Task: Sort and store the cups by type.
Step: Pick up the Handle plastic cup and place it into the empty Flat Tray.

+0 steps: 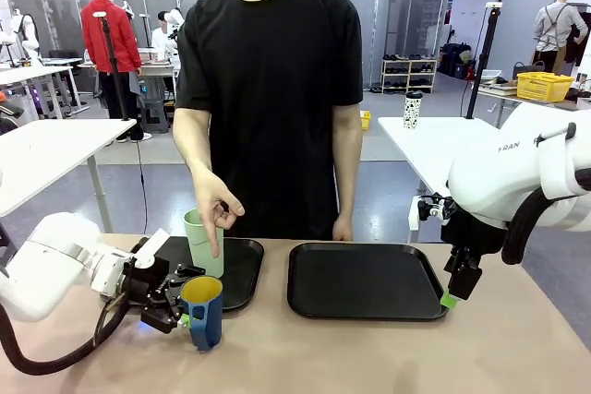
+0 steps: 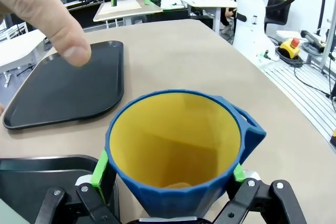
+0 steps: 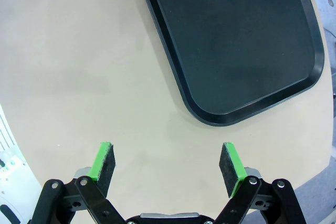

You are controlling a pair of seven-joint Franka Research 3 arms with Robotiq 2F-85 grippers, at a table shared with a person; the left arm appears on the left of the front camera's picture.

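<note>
A dark blue mug (image 1: pixel 202 312) with a yellow inside stands on the table just in front of the left black tray (image 1: pixel 244 276). My left gripper (image 1: pixel 187 298) is open, its green pads flanking the mug (image 2: pixel 176 145) close to its walls. The tall pale green tumbler (image 1: pixel 200 239) stands on the left tray, and the person's hand (image 1: pixel 216 208) hangs over it with a finger pointing down. That finger (image 2: pixel 50 19) also looms large in the left wrist view. My right gripper (image 1: pixel 450 294) hangs open and empty over the bare table (image 3: pixel 79 66) by the right tray's corner.
The right black tray (image 1: pixel 365 280) lies bare in the middle right, and its corner (image 3: pixel 236 40) shows in the right wrist view. The person stands at the far edge. A white speckled cup (image 1: pixel 412 110) sits on another table behind.
</note>
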